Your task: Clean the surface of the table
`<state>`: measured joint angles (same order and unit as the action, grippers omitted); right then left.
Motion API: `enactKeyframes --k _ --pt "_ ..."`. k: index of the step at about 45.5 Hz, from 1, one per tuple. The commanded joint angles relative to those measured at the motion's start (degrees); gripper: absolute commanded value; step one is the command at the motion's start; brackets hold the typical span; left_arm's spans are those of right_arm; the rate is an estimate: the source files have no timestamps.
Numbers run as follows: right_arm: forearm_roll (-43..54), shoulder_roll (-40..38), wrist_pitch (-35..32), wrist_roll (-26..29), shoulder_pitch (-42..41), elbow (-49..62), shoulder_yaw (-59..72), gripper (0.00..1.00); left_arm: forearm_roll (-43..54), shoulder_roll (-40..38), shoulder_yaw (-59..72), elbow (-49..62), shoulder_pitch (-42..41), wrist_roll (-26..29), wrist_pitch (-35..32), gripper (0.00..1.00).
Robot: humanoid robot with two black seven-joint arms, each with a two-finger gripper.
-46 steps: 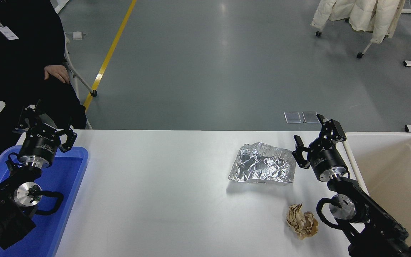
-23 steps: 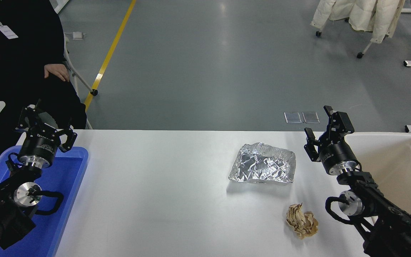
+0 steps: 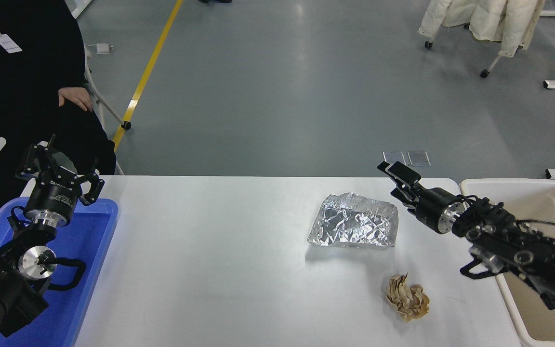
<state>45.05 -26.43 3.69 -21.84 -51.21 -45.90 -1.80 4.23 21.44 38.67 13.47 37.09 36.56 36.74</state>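
A: Where do we stand? The white counter (image 3: 219, 270) fills the lower middle of the frame, and two bits of rubbish sit on its right half.

B: Yes. We see a crumpled sheet of foil (image 3: 353, 220) right of centre, and a brown paper wad (image 3: 407, 302) below it, toward the lower right. They lie apart from each other.

A: Our right gripper (image 3: 399, 181) comes in from the right edge, held well above the counter and pointing left, near the foil's upper right corner in the picture. We read its jaws as wide open, with nothing between them.

B: The left gripper (image 3: 58, 168) sits parked at the lower left above the blue tray (image 3: 95, 230), jaws spread and empty. The cream bin (image 3: 523, 188) is at the right edge.

A: How will the foil handle?

B: We judge it very light and thin. It will crush and may slide on the smooth counter if we push it sideways. A raised fold on the near right edge looks the best place to pinch.

A: And the wad?

B: Light too, soft and springy, so we close around its middle.

A: A person (image 3: 22, 86) sits at the upper left, hands well away.
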Motion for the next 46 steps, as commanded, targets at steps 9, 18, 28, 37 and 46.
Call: enactKeyframes --k 9,18,28,37,46 --pt "2.2 0.6 -0.7 0.8 -8.4 6.7 27.2 1.0 0.0 0.0 0.0 0.1 0.0 0.0 0.0 1.0" --pt "2.2 2.3 -0.8 0.8 -7.6 8.3 28.2 1.0 0.0 0.0 0.0 0.1 0.0 0.0 0.0 1.0" --pt "1.4 7.9 -1.0 1.6 -4.5 13.8 28.2 1.0 0.0 0.0 0.0 0.1 0.0 0.0 0.0 1.0" --pt "1.0 13.5 -5.2 2.2 -1.3 24.9 28.1 1.0 0.0 0.0 0.0 0.0 0.0 0.0 0.0 1.0" --pt "1.0 16.1 -8.1 2.2 -0.8 29.3 27.8 1.0 0.0 0.0 0.0 0.0 0.0 0.0 0.0 1.0"
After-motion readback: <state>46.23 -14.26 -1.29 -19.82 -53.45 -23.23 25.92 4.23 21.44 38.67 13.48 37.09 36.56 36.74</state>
